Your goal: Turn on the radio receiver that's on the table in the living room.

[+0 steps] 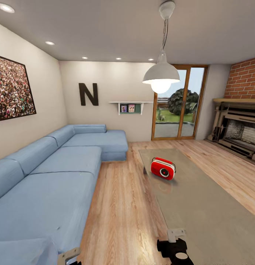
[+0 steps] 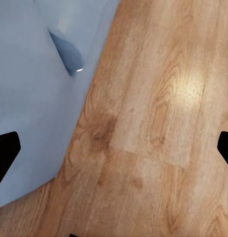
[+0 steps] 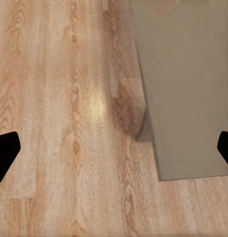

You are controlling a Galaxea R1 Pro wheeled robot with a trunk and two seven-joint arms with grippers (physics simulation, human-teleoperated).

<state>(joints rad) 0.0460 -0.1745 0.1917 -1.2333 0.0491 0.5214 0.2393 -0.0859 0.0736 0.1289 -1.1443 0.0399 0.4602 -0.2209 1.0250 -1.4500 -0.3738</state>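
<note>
**Both grippers low and empty, radio out on the table**

Left gripper point(image 2: 114, 148) first: in its wrist view the dark fingertips point(image 2: 5, 153) sit at opposite edges of the frame, spread wide with nothing between them, over wood floor point(image 2: 158, 123) and the blue sofa point(image 2: 30, 98) edge. In the head view just a pale bracket of that arm pokes up at the bottom edge, cut off.

Over on the left wall, a framed crowd picture point(image 1: 11, 88), partly cut by the frame edge. Sofa point(image 1: 50, 176) runs along that wall and turns the corner. On the back wall, a big black "N" point(image 1: 88, 94), the one piece of writing you can read. Next, a small shelf point(image 1: 130, 106) with two pictures, too small to make out.

Centre now: pendant lamp point(image 1: 161, 75) hanging, glass doors point(image 1: 180, 106) behind it. Radio point(image 1: 163, 168) stands upright on the table point(image 1: 204, 206), toward its far end, long axis running across the table, dial face turned toward the camera and slightly left. Any label on it is too small to tell.

Right gripper point(image 3: 114, 148): fingertips equally wide apart, empty, above floor and the table's near corner point(image 3: 188, 98). Its black wrist point(image 1: 175, 250) shows at the head view's bottom edge.

Far right, brick fireplace point(image 1: 241, 125), cut off.
</note>
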